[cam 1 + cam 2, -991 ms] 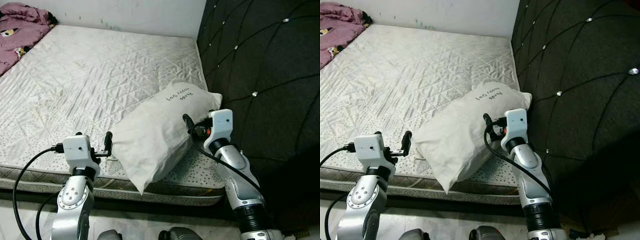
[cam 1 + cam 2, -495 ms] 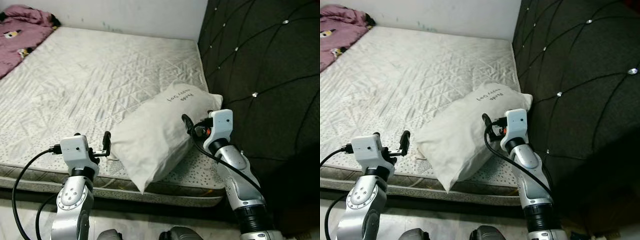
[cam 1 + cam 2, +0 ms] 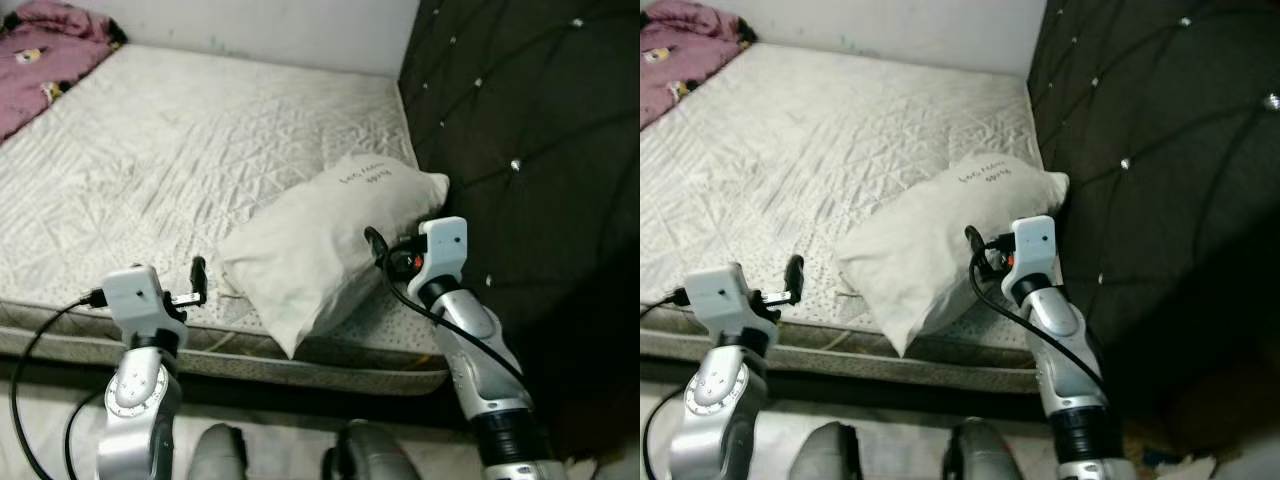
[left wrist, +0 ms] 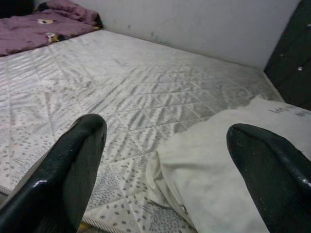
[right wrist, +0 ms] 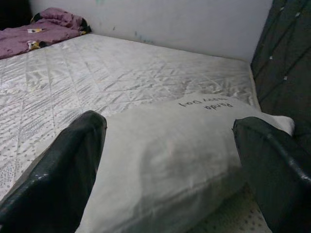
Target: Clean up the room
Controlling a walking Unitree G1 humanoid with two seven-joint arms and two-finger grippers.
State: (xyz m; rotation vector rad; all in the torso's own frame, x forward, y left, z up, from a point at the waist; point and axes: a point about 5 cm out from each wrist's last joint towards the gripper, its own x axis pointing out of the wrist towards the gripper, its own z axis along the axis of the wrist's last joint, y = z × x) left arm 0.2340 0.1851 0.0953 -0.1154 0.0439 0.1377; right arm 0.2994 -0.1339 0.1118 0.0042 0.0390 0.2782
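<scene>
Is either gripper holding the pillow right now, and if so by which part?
Nothing is held. Both the left gripper and the right gripper are open, with the white pillow lying free on the mattress.

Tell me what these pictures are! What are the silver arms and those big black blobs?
It's a robot tidying a bedroom. Two pictures come from cameras in its head, looking down at its silver arms. Each arm ends in a claw with two black fingers. The other two pictures come from cameras on its wrists, so the black blobs are those fingers up close. A white pillow lies on the bare mattress, beside the dark headboard. The left claw and right claw are both open, either side of the pillow, holding nothing.
</scene>
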